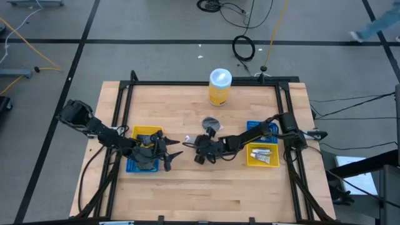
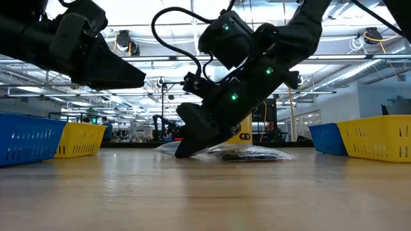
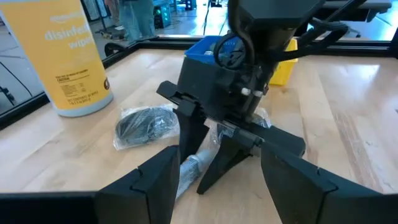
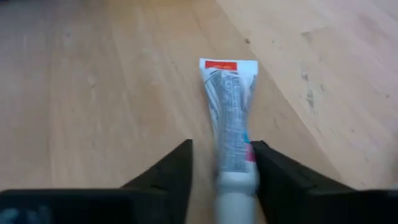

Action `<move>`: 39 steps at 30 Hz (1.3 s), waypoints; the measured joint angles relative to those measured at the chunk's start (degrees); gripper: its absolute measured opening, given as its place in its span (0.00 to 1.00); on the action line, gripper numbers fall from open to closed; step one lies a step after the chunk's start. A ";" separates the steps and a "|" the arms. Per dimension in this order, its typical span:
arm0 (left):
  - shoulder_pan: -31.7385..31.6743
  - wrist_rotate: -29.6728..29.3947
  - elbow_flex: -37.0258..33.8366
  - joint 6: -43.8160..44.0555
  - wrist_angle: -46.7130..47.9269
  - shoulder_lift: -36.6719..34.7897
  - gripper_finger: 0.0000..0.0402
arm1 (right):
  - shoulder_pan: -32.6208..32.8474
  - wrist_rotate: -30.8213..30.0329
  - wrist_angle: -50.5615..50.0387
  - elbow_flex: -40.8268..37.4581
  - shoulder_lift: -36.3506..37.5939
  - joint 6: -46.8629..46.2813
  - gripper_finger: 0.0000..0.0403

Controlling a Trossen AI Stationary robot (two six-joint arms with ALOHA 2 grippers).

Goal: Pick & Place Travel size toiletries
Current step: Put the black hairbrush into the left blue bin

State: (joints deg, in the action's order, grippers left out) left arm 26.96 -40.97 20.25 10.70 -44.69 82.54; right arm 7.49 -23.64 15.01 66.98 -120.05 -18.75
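One small whitish toothpaste tube [image 4: 231, 118] lies mid-table between the right gripper [image 4: 224, 165]'s spread fingers, cap nearest; light, soft-walled, best pinched by its firmer cap shoulder.

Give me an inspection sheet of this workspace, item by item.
Surface: wooden table.
Job's things: whitish tube lying flat; dark bagged item beside the canister; packets in the yellow tray.
Clutter: yellow canister upright at the far edge.
Grippers: right claw open, straddling the tube; left claw open at the blue tray.
Cables: coiled cable on the floor.
Surroundings: workshop, nothing else clear.
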 joint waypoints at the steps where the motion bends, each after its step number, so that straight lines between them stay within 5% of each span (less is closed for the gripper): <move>1: 0.01 -0.01 0.00 0.00 0.03 0.00 0.56 | 0.05 0.03 -0.28 -0.01 0.27 0.88 0.34; 7: 0.00 1.43 0.00 0.14 0.42 0.00 0.56 | 2.61 -0.22 -4.99 -0.17 3.79 5.57 0.12; 16: 0.01 2.41 0.00 0.33 0.61 0.00 0.56 | 12.58 -1.31 -21.95 -0.15 15.02 4.32 0.16; 23: 0.00 2.54 0.00 0.55 0.81 -0.01 0.56 | 22.45 -4.90 -50.89 -0.15 27.28 -11.83 0.13; 30: 0.00 2.54 0.00 0.52 0.81 -0.02 0.56 | 31.79 -1.19 -80.18 -1.48 38.72 -37.68 0.17; 39: -0.12 2.54 0.00 0.48 0.81 -0.02 0.56 | 33.69 10.52 -80.59 -19.50 53.85 -44.67 0.16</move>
State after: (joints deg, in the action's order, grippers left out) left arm 26.84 -38.44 20.25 11.18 -43.88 82.52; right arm 41.18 -13.13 -65.58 47.48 -66.20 -63.43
